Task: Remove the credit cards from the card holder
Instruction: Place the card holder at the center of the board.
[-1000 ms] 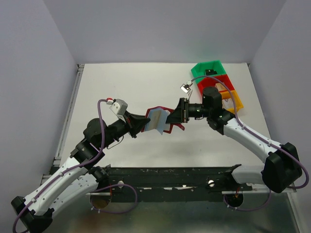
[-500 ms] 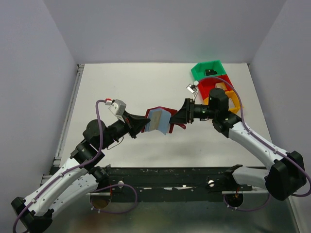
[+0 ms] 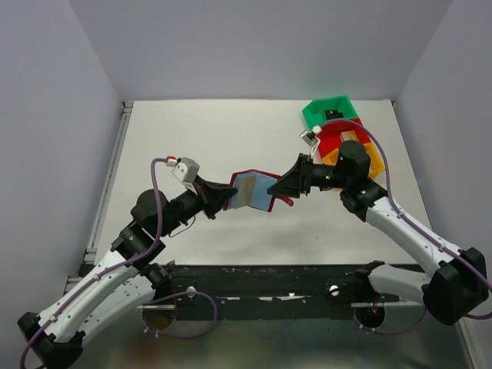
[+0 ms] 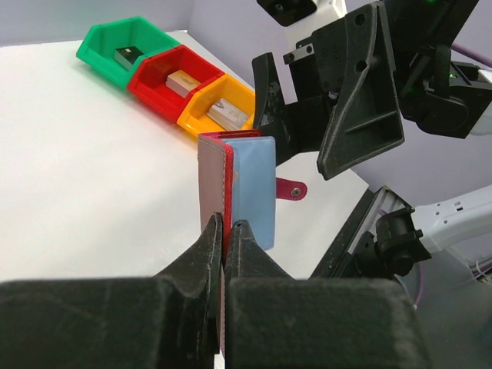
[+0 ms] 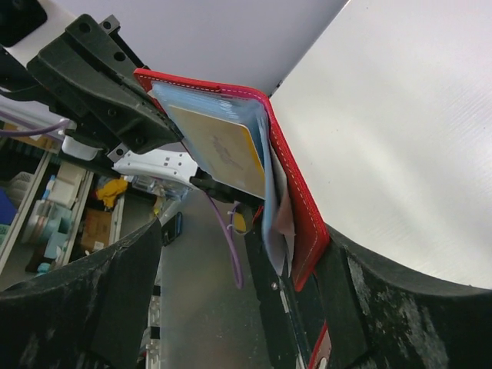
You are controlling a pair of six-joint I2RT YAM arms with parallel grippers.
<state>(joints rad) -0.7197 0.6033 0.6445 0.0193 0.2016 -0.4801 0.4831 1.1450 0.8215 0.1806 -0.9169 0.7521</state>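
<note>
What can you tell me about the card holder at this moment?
The card holder is a dark red, leather-like bifold with light blue lining and a snap tab. It is held open above the table, the left gripper shut on its cover. A gold-tan card sits inside. The open right gripper faces it.

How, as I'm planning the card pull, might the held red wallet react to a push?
Probably floppy: the card holder is held by one flap in the left pincer, so its free blue-lined flap may swing at the fold. Likely light, since that edge pinch carries it. The gold card looks flat and stiff, so it should slide, not bend.
</note>
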